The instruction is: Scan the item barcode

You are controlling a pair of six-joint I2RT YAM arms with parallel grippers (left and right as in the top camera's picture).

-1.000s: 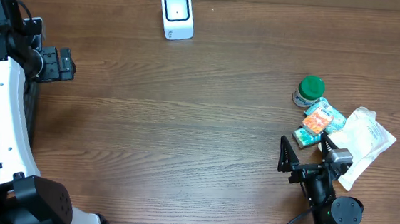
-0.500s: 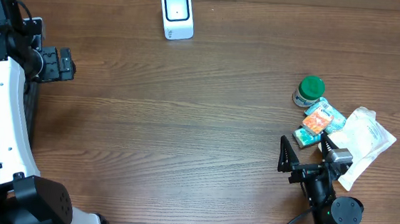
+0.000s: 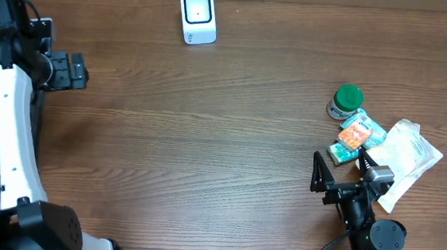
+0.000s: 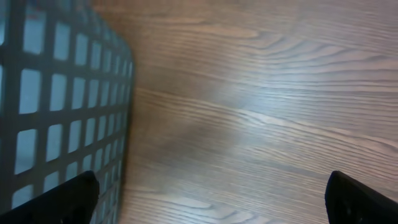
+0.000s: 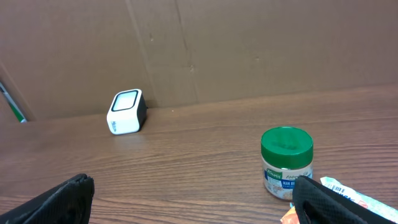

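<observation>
Upright jar (image 5: 286,163), green lid, printed label, beside packets (image 3: 357,137), left gripper (image 4: 211,198) and right gripper (image 5: 189,202) spread wide

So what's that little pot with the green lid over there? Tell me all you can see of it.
It is a small round jar, standing upright on the wooden table. A glossy green lid, plastic by the look of it, closes it. The pale body carries a label printed in green, white and blue, its words too small to read. It stands right beside a pile of packets; whether it touches them I cannot tell. Nothing grips it.
</observation>
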